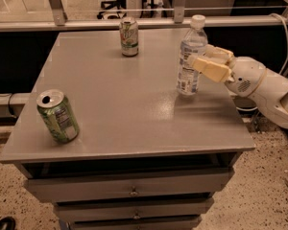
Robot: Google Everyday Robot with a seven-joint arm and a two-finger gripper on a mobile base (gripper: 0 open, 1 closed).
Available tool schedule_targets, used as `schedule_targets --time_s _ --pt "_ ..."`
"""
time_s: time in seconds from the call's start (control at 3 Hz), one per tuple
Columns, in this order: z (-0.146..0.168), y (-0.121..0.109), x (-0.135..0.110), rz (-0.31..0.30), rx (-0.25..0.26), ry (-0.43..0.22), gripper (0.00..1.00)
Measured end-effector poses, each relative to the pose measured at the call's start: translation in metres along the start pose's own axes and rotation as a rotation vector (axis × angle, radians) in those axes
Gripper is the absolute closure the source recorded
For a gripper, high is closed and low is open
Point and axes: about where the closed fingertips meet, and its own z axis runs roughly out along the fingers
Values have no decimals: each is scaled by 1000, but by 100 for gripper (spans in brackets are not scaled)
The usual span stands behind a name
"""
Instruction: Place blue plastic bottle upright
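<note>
Partly behind bottle (187,78): fingers (210,69) of gripper (196,57)

Office, swivel chair base (110,5), drawer cab. (134,186), gripper (197,56) right

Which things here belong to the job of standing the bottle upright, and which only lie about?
Job: blue plastic bottle, upright on the table, right side; gripper, fingers closed around its middle.
Lying about: back green can; front-left green can.
</note>
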Motion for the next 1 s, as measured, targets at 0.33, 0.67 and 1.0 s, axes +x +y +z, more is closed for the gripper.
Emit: schedule_targets --time_s 0.33,0.67,1.0 --pt "-6 0 11 45 13 -32 100" --pt "-14 0 18 67 19 -30 100" --pt "-20 1 25 66 -5 -17 83"
